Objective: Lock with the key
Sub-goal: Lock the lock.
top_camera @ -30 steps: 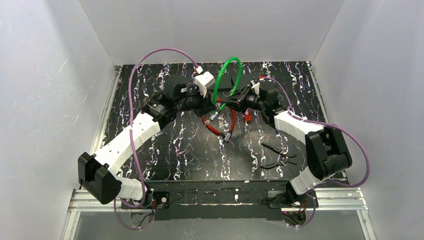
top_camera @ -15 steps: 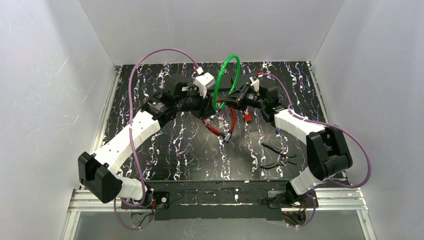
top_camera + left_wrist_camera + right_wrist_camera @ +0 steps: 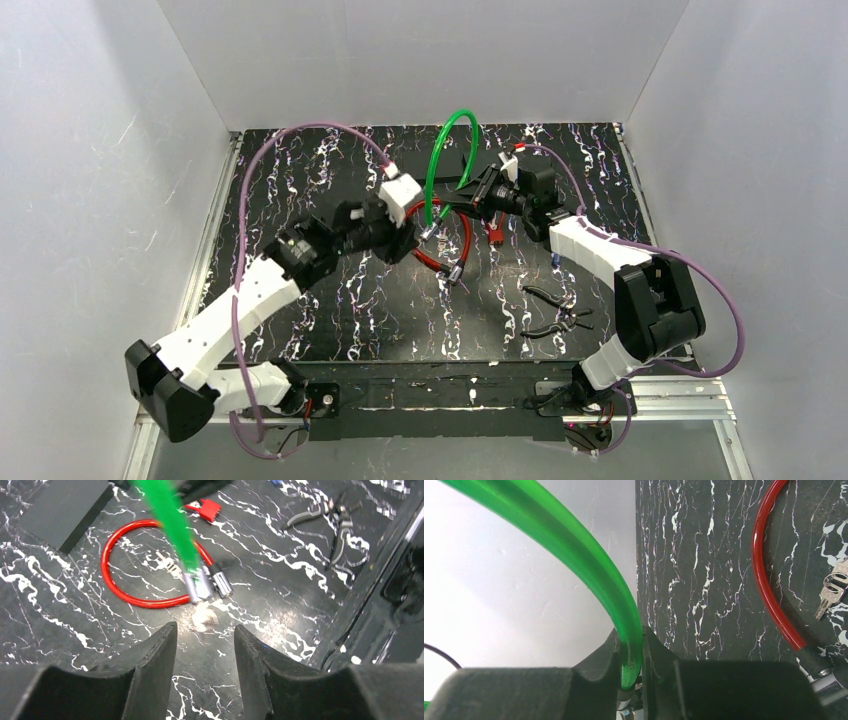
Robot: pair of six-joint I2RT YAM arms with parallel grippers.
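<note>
Pulling back from the green cable (image 3: 436, 150), the left arm is now sitting nearer its own base than a second ago, and its left pincer (image 3: 205, 642) is hovering low on the near-left side of the red cable (image 3: 462, 238). Its fingers are standing apart with nothing between them. The right arm is keeping almost the same place on the far side of the red cable. The right pincer (image 3: 630, 666) is squeezing the green cable close to one end and holding it up as a tall arch.

The free end of that arch, tipped with metal, is dangling just above the ends of the red cable, which is lying as a loop on the table (image 3: 300, 180). The keys (image 3: 831, 592) are lying flat on the table, just beside the red cable and inside its curve. Nothing is holding them yet. Pliers (image 3: 555, 310) are lying well apart from the red cable, toward the right arm's base, and a small red tag (image 3: 495, 232) is resting near the loop's right side.

Judging from this, fetching the keys is looking like the risky part. They are thin and flat, so the fingers could be sliding over them or hooking the red cable instead. The green cable is looking springy, so its hanging tip could be swinging into the left pincer's path, or twisting in the right pincer's grip.
</note>
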